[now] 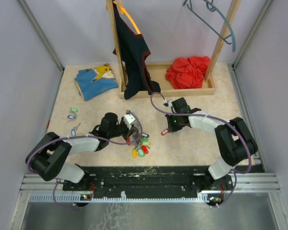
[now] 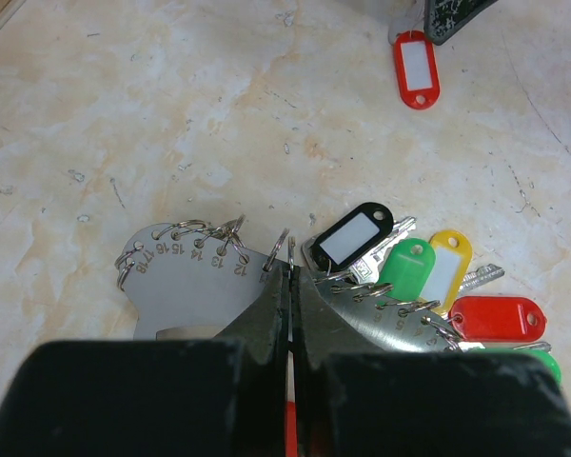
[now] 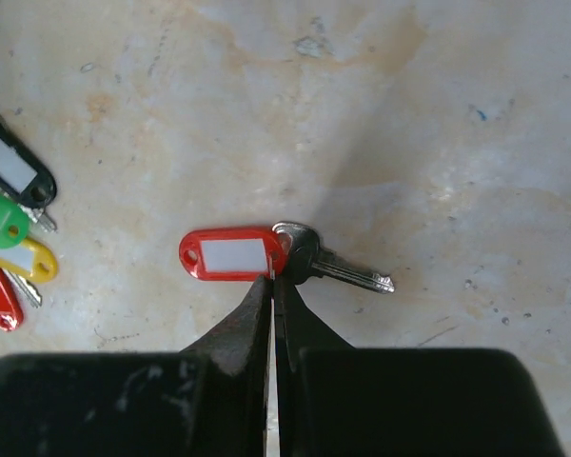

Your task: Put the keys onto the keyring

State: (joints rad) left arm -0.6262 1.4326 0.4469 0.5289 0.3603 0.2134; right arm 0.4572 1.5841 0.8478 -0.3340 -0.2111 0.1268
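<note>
The keyring is a flat metal plate with numbered holes and small split rings. It lies in front of my left arm, and my left gripper is shut on its upper edge at one ring. Several keys with black, green, yellow and red tags hang from its right side. A loose key with a red tag lies on the table. My right gripper is shut on the small ring between tag and key. From above, this key sits right of the keyring.
More loose tagged keys lie at the table's left. A blue and yellow garment lies at the back left. A wooden rack base holds red cloth, and a dark garment hangs from the rack.
</note>
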